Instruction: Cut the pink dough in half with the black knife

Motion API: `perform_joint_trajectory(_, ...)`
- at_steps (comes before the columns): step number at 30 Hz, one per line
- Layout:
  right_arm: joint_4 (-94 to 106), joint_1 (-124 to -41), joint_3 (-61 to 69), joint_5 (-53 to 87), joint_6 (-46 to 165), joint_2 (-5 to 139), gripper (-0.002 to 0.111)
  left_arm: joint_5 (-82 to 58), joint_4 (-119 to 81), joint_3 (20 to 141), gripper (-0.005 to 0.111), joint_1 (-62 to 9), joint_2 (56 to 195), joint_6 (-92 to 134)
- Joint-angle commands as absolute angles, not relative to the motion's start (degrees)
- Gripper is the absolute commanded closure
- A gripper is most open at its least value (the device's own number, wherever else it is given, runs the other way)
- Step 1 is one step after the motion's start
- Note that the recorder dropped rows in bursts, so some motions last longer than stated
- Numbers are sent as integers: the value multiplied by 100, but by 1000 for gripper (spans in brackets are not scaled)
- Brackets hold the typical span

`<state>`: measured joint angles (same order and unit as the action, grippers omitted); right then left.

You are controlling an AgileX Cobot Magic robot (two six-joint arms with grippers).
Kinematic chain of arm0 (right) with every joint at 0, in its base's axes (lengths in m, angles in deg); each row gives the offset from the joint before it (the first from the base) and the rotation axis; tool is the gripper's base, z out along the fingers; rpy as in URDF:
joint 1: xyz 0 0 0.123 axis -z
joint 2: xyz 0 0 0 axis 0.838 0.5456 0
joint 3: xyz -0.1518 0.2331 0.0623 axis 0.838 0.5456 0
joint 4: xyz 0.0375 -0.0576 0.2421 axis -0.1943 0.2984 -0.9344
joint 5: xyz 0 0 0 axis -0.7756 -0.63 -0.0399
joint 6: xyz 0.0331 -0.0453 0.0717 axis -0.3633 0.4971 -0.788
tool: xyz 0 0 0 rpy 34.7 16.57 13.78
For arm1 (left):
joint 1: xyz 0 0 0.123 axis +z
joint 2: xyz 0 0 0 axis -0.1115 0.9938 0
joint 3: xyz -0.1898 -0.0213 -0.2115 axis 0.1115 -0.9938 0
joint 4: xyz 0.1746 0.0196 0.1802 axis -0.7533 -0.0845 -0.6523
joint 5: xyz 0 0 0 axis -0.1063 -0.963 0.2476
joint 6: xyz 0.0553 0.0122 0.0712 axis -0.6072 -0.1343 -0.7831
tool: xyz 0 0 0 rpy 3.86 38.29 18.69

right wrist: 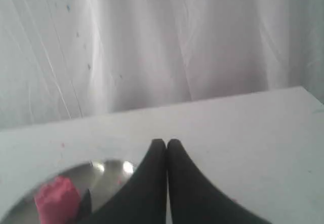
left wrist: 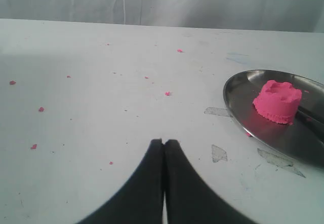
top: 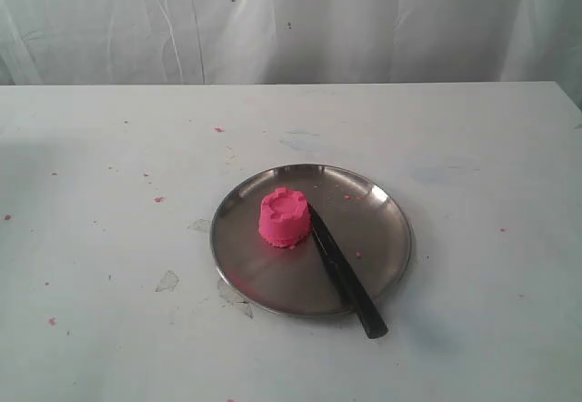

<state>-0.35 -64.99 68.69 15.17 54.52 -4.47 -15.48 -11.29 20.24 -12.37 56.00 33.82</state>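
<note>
One notched pink dough (top: 285, 218) and one slim black knife (top: 344, 270) are noted on one round steel plate (top: 268, 275); left gripper (left wrist: 164, 143) and right gripper (right wrist: 166, 143) are each pressed together, empty.

- My exterior camera stands off my arms and looks down at a slant across the table (top: 91, 329) toward the white curtain (top: 364, 20), with the steel plate (top: 273, 279) mid-frame and fairly near.
- My left wrist camera sits low, sighting over my left gripper (left wrist: 163, 142) along the tabletop to that curtain.
- My right wrist camera looks over my right gripper (right wrist: 166, 142), aimed more at the curtain; its picture is blurred.
- All three views share the plate and the pink dough (top: 284, 217).
</note>
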Motion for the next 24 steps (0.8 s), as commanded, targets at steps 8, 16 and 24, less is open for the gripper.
perform_joint_trajectory(8,-296,-6457,6897,5061,2942,-483,108,-1572,-1076,1999,107,-1226,5570,3397)
perform_joint_trajectory(16,3101,-6589,4801,1836,378,-252,108,-1572,-1091,1999,107,-1226,5570,3397)
perform_joint_trajectory(24,1080,-7645,2409,-1786,5264,3177,108,-1572,-1091,1999,107,-1226,5570,3397)
